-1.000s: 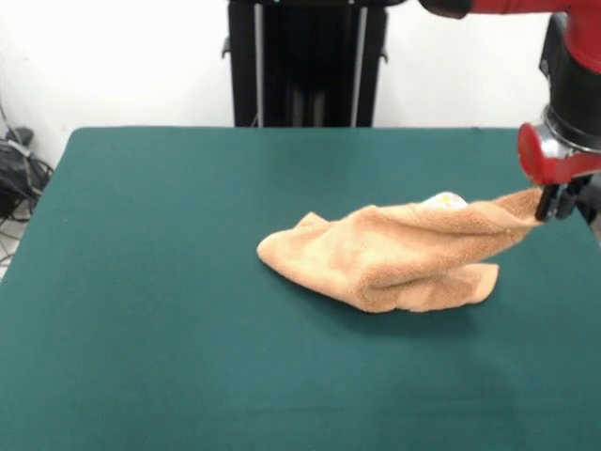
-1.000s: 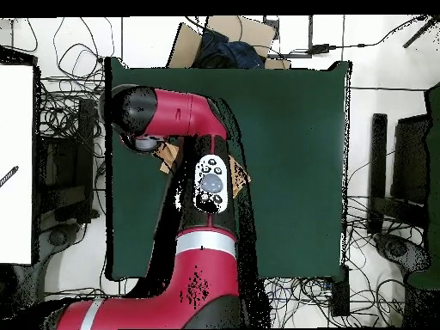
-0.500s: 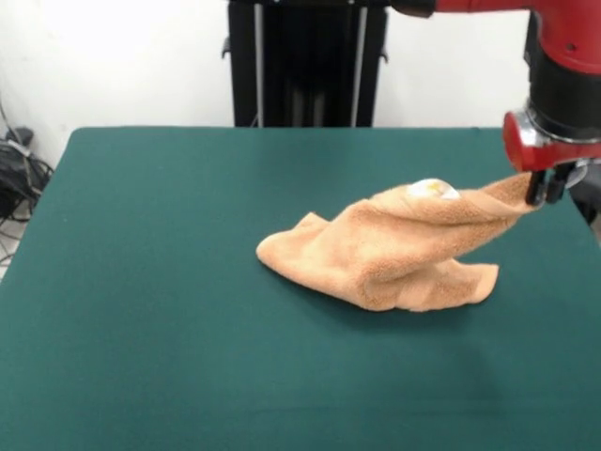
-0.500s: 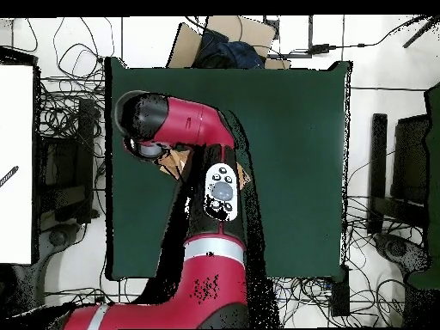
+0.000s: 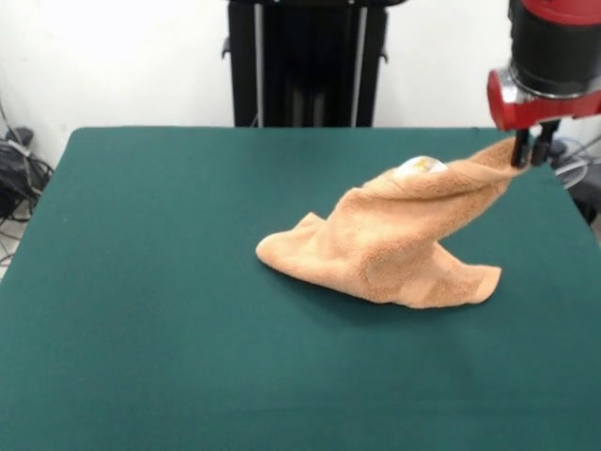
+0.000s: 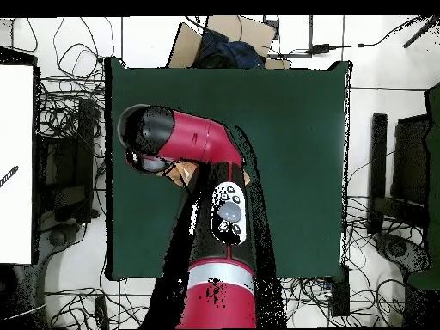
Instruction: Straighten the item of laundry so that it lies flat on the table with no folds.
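The light orange-brown towel (image 5: 399,246) lies crumpled right of the middle of the dark green table (image 5: 169,310). One corner is lifted up to the right, so the cloth rises in a ridge with a small white label (image 5: 419,166) at its top. My gripper (image 5: 526,152) is shut on that raised corner, above the table's right side. In the overhead view the red arm (image 6: 185,142) covers most of the towel; only a small piece (image 6: 182,171) shows below the wrist.
The robot's black pedestal (image 5: 305,61) stands behind the table's far edge. Cables lie off the left edge (image 5: 17,169). In the overhead view a cardboard box (image 6: 225,39) sits past the table's top edge, and cables ring the table.
My gripper has risen and moved slightly toward the pedestal with the towel's corner. The towel now stands in a steeper, taller ridge; its low part has stayed on the table.
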Controlling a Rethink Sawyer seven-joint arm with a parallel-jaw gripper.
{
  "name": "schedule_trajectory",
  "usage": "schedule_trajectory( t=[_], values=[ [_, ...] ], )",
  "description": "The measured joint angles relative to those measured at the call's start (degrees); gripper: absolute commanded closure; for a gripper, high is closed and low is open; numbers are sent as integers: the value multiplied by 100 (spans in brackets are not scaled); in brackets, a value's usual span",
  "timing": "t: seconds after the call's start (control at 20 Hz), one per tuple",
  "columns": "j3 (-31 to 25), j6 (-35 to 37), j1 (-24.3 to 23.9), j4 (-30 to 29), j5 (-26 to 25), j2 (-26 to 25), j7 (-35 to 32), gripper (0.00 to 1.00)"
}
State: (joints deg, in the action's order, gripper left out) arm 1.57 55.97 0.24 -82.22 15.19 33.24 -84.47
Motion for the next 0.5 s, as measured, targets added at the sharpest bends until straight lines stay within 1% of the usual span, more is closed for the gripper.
schedule_trajectory(
  t=[0.35,0.5],
  values=[
    [0,-175,-63,-276,37,145,0,100],
    [1,-388,-90,-417,34,198,-1,100]
  ],
)
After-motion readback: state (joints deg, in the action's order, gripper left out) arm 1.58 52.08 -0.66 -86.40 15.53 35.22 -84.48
